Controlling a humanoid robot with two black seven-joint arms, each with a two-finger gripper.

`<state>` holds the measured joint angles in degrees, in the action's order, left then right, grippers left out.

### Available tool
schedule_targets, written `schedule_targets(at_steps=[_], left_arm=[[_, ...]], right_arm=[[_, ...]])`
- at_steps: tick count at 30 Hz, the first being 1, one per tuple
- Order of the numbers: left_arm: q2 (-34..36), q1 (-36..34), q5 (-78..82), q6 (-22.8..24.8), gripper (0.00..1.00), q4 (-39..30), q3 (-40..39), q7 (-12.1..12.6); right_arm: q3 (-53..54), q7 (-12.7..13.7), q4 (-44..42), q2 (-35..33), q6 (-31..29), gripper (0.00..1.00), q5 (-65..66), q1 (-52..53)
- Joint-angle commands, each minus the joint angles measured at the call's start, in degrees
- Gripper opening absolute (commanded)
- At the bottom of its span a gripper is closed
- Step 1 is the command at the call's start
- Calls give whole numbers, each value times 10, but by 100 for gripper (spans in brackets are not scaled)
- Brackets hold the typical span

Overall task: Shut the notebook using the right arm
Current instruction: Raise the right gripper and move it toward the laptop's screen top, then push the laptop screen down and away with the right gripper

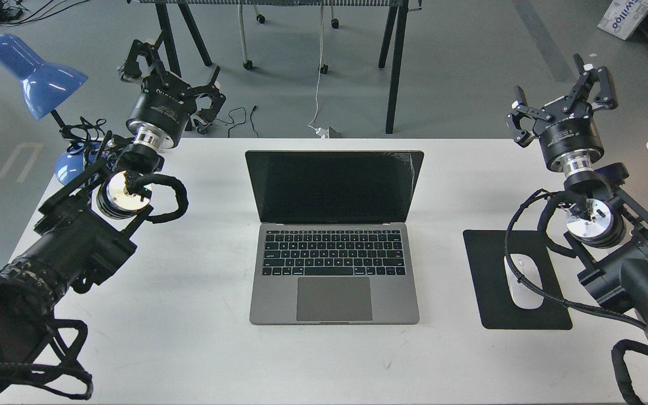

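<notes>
The notebook (pixel 333 259) lies open in the middle of the white table (pixel 200 337), a slim grey laptop with black keys and a dark screen (pixel 334 187) standing upright toward the back. My right arm's gripper (pixel 562 95) hangs at the far right, above the table's back edge, well to the right of the screen; its fingers are spread open and hold nothing. My left gripper (pixel 169 70) is raised at the back left, fingers also apart and empty.
A black mouse pad (pixel 493 304) with a white mouse (pixel 523 281) lies right of the laptop, partly under my right arm. A blue desk lamp (pixel 34 76) stands at the back left corner. Beyond the table are floor cables and trestle legs.
</notes>
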<state>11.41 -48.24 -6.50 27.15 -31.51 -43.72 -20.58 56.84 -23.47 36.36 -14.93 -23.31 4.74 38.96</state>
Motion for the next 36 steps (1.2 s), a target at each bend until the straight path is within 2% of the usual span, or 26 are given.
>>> schedule_targets(at_steps=[1,10,17,24,36], left_arm=[[0,1,0,0,100,0,0,0],[1,1,0,3,100,0,0,0],[0,1,1,4,100,0,0,0],[0,0,1,4,100,0,1,0],[0,0,1,4,100,0,1,0]], right_arm=[[-22,0,9,-1,-5,100,0,2],[-37,0,0,3,3,100,4,18],[-126,11,-24,43,34,100,4,71],[-146,19,-31,69,31,100,5,74],[-213,19,28,62,25,100,4,43]])
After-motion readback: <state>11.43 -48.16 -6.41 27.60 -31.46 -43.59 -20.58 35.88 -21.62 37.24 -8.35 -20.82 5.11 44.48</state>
